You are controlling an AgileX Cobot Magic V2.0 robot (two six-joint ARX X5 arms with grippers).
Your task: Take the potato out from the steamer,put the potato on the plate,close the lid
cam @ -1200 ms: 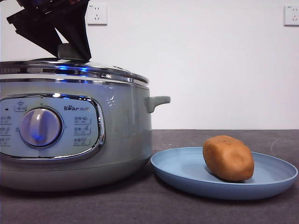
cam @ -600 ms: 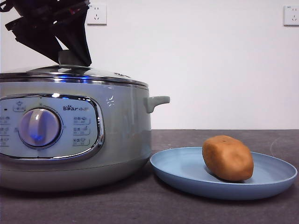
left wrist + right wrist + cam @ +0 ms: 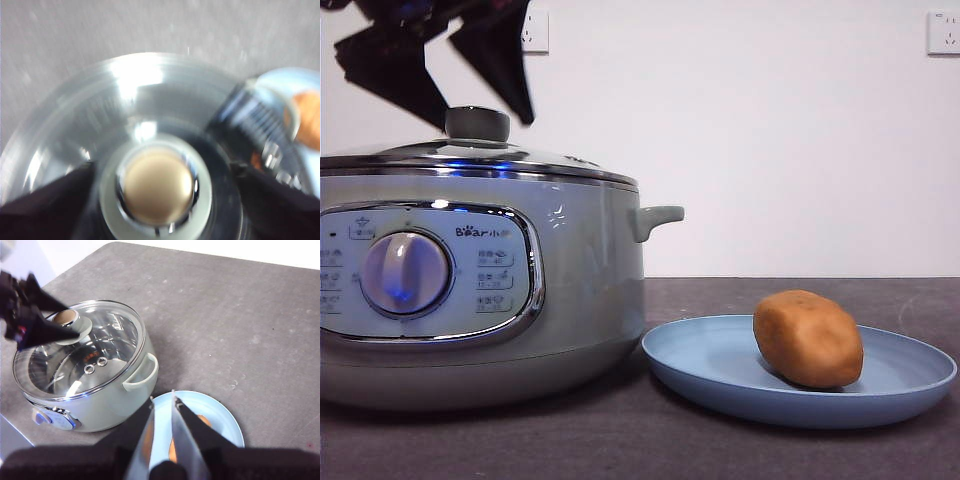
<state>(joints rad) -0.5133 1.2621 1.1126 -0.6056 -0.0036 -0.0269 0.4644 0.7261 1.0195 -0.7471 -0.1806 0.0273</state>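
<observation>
The lid (image 3: 470,155) is seen set on the steamer (image 3: 580,280) just under the spread left pincer (image 3: 480,70), the potato (image 3: 808,338) lies on the plate (image 3: 720,375), and the lid could be knocked crooked if its knob were bumped.

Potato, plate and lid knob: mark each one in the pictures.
potato (image 3: 808,338), front view, middle of its orange-brown skin.
plate (image 3: 705,365), front view, bare blue inside, beside the potato.
lid knob (image 3: 477,124), front view, its grey-green side.
</observation>
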